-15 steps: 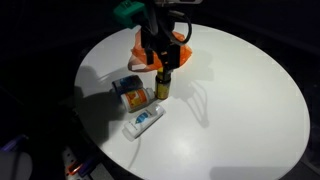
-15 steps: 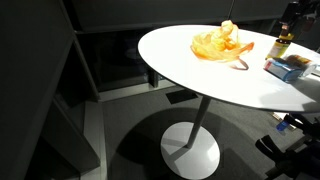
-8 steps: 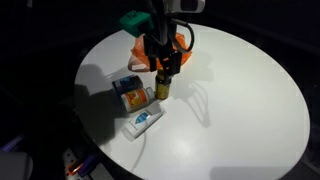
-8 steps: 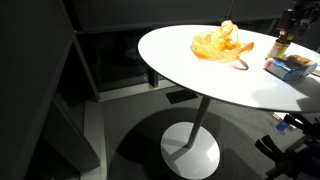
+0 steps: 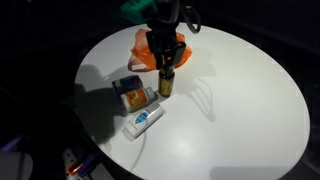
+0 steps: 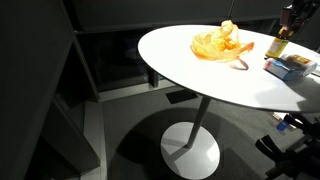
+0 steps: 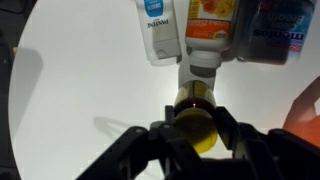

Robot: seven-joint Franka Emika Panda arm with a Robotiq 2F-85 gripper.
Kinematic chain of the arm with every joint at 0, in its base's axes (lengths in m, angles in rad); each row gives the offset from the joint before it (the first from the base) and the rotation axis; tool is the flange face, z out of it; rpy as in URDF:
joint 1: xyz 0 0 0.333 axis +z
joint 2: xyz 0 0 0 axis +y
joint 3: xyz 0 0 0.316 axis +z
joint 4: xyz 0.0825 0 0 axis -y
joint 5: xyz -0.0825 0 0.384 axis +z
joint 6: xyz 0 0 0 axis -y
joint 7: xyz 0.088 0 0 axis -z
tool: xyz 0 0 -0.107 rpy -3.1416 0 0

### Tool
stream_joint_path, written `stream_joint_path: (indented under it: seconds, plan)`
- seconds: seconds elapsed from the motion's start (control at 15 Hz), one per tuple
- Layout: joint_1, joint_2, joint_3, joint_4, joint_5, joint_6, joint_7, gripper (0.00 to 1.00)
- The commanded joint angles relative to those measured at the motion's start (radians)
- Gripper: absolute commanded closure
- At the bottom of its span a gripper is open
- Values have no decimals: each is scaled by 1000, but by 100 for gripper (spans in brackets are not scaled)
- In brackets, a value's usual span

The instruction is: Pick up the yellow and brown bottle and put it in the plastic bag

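The yellow and brown bottle (image 5: 165, 84) stands upright on the white round table (image 5: 240, 100), a little in front of the orange plastic bag (image 5: 150, 50). My gripper (image 5: 166, 68) comes down from above and is shut on the bottle's yellow cap. In the wrist view the bottle (image 7: 193, 108) sits between the two black fingers (image 7: 228, 128), which press its cap from both sides. In an exterior view the bottle (image 6: 279, 45) and gripper (image 6: 287, 28) show at the far right, past the crumpled bag (image 6: 217, 45).
A white tube (image 5: 143, 120), an orange-labelled bottle (image 5: 135, 98) and a dark blue pack (image 5: 126, 84) lie next to the bottle, toward the table's edge. The wrist view shows the tube (image 7: 157, 30), orange bottle (image 7: 211, 25) and pack (image 7: 275, 30) just beyond.
The jaws have closed from wide open onto the bottle's cap. The arm has shifted slightly over the bottle; the bottle still stands on the table.
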Motion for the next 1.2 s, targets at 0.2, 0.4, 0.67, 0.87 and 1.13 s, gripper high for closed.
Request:
stream_joint_path:
  seconds: [0.2, 0.4, 0.67, 0.87, 1.13]
  plan:
    - [52, -100, 53, 60, -14, -94, 1, 80]
    - [75, -121, 89, 105, -27, -106, 7, 80]
    - [97, -98, 115, 145, -9, -74, -2, 80]
    - [105, -65, 122, 158, -2, -48, -2, 80]
    - [112, -11, 120, 162, 12, -1, -11, 80]
